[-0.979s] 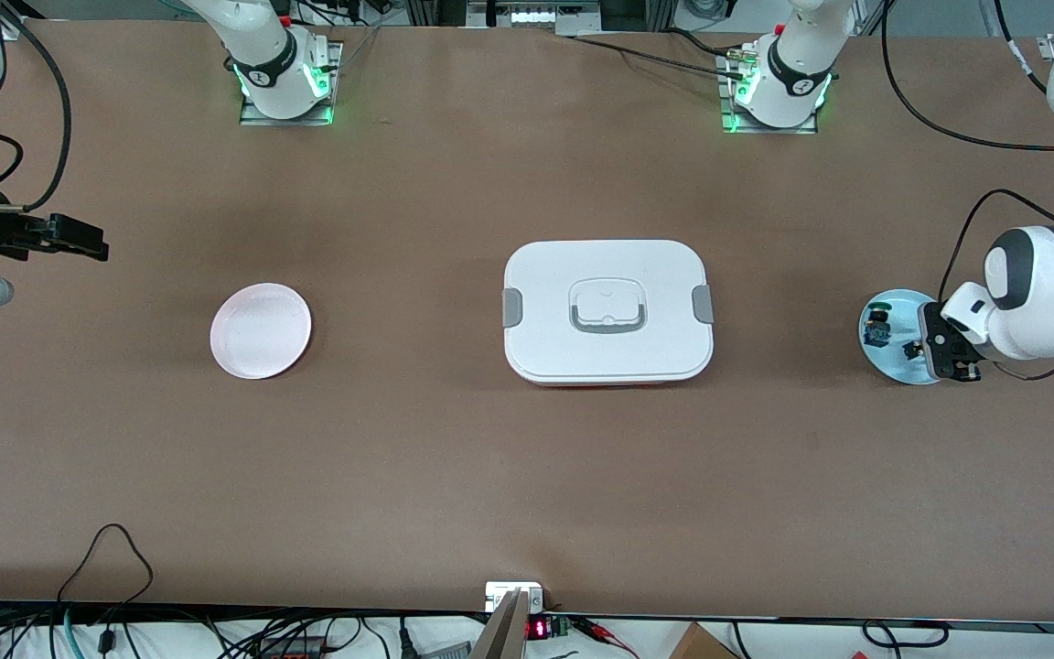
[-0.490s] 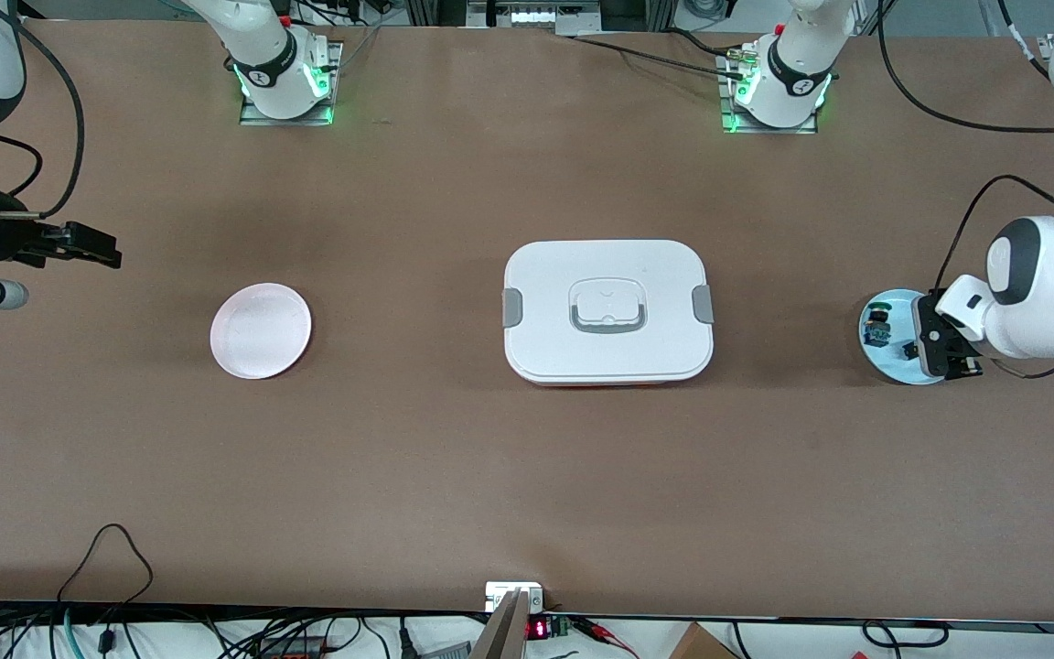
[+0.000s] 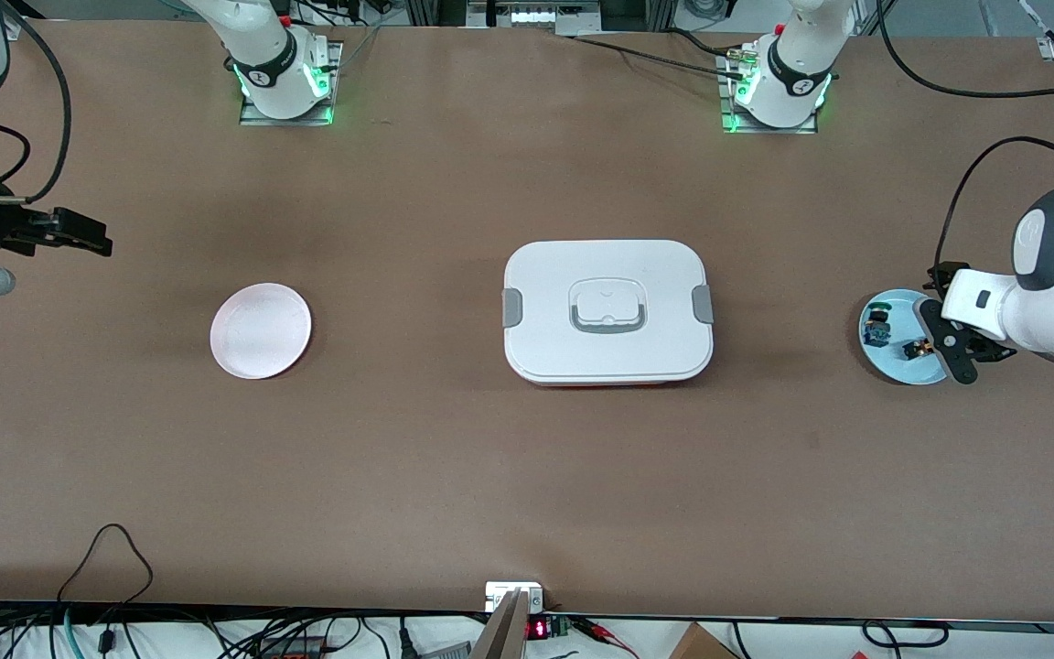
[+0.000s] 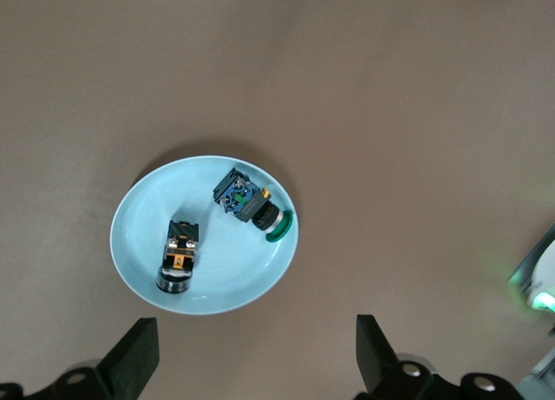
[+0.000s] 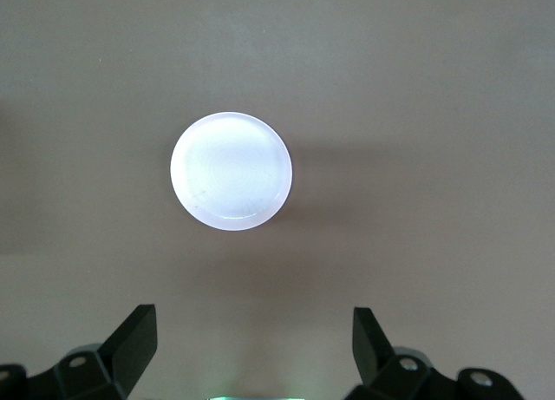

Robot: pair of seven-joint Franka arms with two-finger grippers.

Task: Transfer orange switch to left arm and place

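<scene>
The orange switch (image 3: 914,349) (image 4: 178,259) lies on its side in a pale blue plate (image 3: 898,368) (image 4: 234,274) at the left arm's end of the table. Beside it in the same plate lies a green-capped switch (image 3: 876,327) (image 4: 251,207). My left gripper (image 3: 948,322) (image 4: 251,365) hangs open and empty over the plate's rim, well above the orange switch. The white box (image 3: 607,311) stands at the table's middle. My right gripper (image 3: 79,233) (image 5: 251,348) waits open and empty in the air at the right arm's end of the table.
A white round plate (image 3: 261,330) (image 5: 231,170) lies empty between the box and the right gripper. Black cables trail from both arms near the table's ends. Bare brown tabletop surrounds the box.
The left gripper's fingers have spread wider, and its wrist has turned and drawn back toward the table's end. The right gripper has wavered slightly in place.
</scene>
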